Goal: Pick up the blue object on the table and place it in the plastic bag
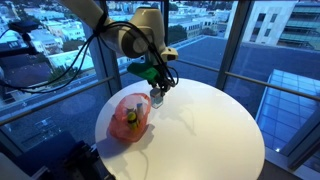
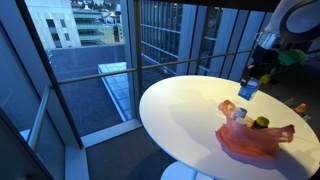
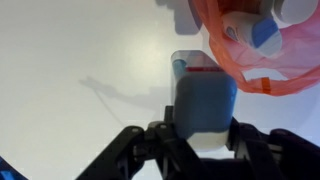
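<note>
Blue and boxy, the blue object (image 3: 205, 100) is clamped between the gripper's (image 3: 203, 135) dark fingers at the lower centre of the wrist view. It is over the white round table (image 1: 210, 130), lifted well clear of the top. Just to its upper right lies the crumpled red plastic bag (image 3: 245, 70), the nearest fold close beside the object. Inside the bag are a yellow thing (image 1: 130, 118) and what seems a white-and-blue item (image 3: 265, 35).
</note>
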{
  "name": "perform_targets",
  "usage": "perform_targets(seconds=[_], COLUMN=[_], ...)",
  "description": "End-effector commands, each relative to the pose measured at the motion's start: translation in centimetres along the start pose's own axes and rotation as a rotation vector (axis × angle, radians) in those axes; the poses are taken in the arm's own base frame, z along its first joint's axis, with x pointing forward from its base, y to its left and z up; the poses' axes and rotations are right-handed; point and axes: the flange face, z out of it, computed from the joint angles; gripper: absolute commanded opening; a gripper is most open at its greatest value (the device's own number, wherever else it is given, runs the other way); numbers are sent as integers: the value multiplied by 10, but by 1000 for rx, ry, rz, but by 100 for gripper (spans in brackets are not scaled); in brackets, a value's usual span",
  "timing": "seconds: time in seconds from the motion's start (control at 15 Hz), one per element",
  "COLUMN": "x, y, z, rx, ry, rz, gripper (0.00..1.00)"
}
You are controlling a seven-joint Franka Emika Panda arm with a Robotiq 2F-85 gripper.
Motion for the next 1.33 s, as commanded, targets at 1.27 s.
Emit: perform_targets(seconds=[1.27], x=[-13], y=[-86], z=[-9], rx=[119], ry=[63], rz=[-237], gripper=[21])
